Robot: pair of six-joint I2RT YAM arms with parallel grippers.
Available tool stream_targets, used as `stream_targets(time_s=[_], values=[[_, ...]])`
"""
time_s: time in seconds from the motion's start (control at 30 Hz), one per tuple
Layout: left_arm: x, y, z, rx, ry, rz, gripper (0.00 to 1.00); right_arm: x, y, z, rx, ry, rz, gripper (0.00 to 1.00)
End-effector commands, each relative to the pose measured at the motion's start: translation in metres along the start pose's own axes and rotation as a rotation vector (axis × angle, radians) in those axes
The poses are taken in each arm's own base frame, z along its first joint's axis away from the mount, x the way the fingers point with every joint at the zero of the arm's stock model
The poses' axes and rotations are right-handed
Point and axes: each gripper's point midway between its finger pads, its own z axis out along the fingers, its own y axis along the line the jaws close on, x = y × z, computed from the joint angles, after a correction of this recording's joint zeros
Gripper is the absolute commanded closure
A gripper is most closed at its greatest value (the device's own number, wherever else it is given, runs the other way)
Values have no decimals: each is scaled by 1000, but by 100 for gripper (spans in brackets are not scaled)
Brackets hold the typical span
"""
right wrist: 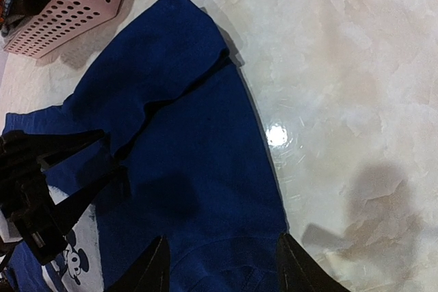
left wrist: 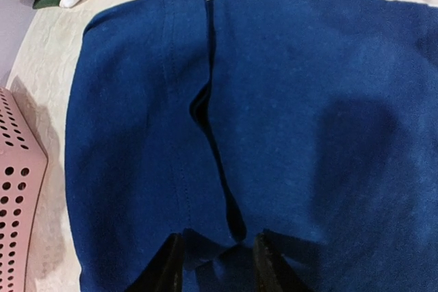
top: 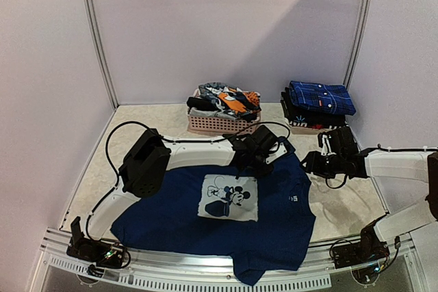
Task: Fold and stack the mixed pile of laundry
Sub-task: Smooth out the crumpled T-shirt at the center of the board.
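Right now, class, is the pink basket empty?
No, the pink basket holds a heap of mixed garments.

Pink basket (top: pixel 219 126) on marbled table (top: pixel 349 200)

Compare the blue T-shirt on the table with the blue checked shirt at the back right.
The T-shirt lies spread flat; the checked shirt sits folded atop a stack. The T-shirt is plain with a cartoon print; the checked shirt has a grid pattern. Both are blue.
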Motion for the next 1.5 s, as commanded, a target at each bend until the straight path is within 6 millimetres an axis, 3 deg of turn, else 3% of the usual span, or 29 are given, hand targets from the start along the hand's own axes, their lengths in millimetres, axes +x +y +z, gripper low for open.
stream_targets(time_s=[0.0, 0.17, 0.33, 0.43, 0.53, 0.67, 0.77, 1.23, 1.47], values=[[2, 10, 6, -26, 4, -22, 69, 2, 1, 2, -7, 9, -12, 47], [3, 13, 5, -38, 7, -45, 86, 3, 4, 0, -26, 8, -12, 48], [3, 15, 5, -46, 6, -66, 98, -3, 27, -13, -154, -38, -31, 49], [0, 17, 2, -48, -2, -83, 100, -5, 43, -21, -240, -58, -50, 55], [-4, 18, -2, -39, -16, -106, 100, 0, 61, -24, -319, -46, -78, 56], [-9, 23, -8, -24, -35, -156, 100, 13, 77, -17, -366, -2, -110, 56], [-13, 31, -12, -16, -49, -207, 100, 25, 77, -4, -360, 39, -117, 56], [-11, 120, -28, 55, -140, -644, 100, 55, 50, 39, -224, 169, -76, 58], [15, 180, -28, -6, -151, -877, 100, 59, 42, 44, -180, 192, -83, 58]])
